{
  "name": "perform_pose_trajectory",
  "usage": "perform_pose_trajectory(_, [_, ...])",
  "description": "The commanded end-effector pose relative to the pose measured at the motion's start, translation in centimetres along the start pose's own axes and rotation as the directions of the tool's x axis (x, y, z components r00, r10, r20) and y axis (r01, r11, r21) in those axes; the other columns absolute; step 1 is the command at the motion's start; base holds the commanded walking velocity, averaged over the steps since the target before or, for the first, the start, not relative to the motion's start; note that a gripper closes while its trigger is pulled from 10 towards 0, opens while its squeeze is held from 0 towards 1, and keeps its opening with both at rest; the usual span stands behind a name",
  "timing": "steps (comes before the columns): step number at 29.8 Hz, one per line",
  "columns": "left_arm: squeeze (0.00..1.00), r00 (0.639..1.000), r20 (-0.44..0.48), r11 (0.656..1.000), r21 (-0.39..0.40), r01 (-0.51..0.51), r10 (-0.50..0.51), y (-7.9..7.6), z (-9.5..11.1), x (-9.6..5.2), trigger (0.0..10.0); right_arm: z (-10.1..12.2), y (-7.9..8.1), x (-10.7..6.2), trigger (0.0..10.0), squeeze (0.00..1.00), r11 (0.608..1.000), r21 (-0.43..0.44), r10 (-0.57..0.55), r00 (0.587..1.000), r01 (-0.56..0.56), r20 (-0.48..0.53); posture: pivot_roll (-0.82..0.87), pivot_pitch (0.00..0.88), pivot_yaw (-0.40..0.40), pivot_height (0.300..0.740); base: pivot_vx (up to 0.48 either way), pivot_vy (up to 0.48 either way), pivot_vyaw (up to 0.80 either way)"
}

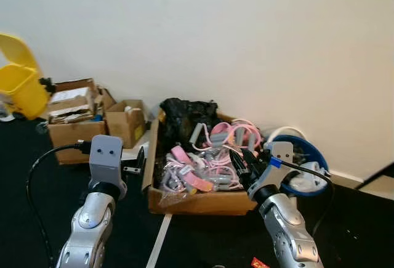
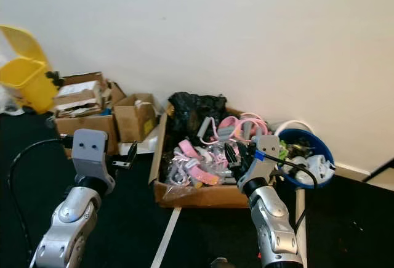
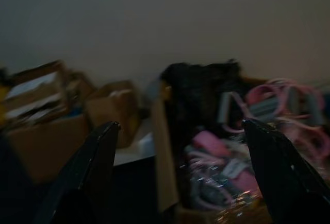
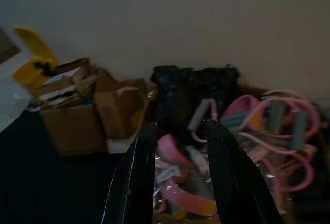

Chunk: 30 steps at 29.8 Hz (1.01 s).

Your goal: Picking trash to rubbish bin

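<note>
A yellow rubbish bin [image 1: 21, 86] with its lid raised stands at the far left by the wall. A small red scrap [image 1: 259, 262] lies on the dark floor beside my right arm. My left gripper [image 1: 140, 162] is held low just left of the big cardboard box [image 1: 203, 203], its fingers [image 3: 98, 157] spread wide and open with nothing between them. My right gripper [image 1: 247, 160] hovers over the box's right front corner. Its fingers [image 4: 142, 167] stand a narrow gap apart and hold nothing.
The big box holds pink and grey loops [image 1: 215, 151] and a black bag [image 1: 184, 117]. A blue tub [image 1: 314, 154] of odds sits to its right. Two smaller cardboard boxes [image 1: 74, 114] stand at left near the bin. A white line [image 1: 159, 240] runs across the floor.
</note>
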<state>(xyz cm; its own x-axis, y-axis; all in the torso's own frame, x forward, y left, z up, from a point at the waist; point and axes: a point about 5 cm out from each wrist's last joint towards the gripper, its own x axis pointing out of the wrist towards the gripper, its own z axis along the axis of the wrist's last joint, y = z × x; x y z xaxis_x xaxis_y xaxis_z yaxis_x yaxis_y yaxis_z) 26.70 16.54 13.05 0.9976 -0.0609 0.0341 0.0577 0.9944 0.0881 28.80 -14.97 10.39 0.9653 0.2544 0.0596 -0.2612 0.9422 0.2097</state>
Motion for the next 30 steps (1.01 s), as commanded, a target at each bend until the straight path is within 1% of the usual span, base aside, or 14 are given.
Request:
perform_pose_trajectory(1, [0.00, 1.000, -0.024, 1.000, 0.008, 0.001, 0.000, 0.00, -0.57, -0.14, 10.0, -0.35, -0.35, -0.31, 10.0, 0.00, 1.000, 0.006, -0.015, 1.000, 0.015, -0.017, 0.04, 0.136, -0.019, 0.740, 0.000, 0.000, -0.59])
perform_pose_trajectory(23, [0.00, 1.000, -0.023, 1.000, 0.007, 0.002, -0.002, -0.08, -0.60, -0.04, 10.0, -0.46, -0.30, -0.34, 10.0, 0.00, 1.000, 0.017, -0.018, 0.999, 0.018, -0.033, 0.04, 0.139, -0.021, 0.740, 0.000, 0.000, -0.64])
perform_pose_trajectory(30, [0.00, 1.000, -0.023, 1.000, 0.006, 0.004, -0.004, -0.15, -0.60, -0.09, 10.0, -0.52, -0.30, -0.48, 10.0, 0.00, 1.000, 0.003, -0.018, 0.999, 0.018, -0.038, 0.03, 0.140, -0.024, 0.740, 0.000, 0.000, -0.65])
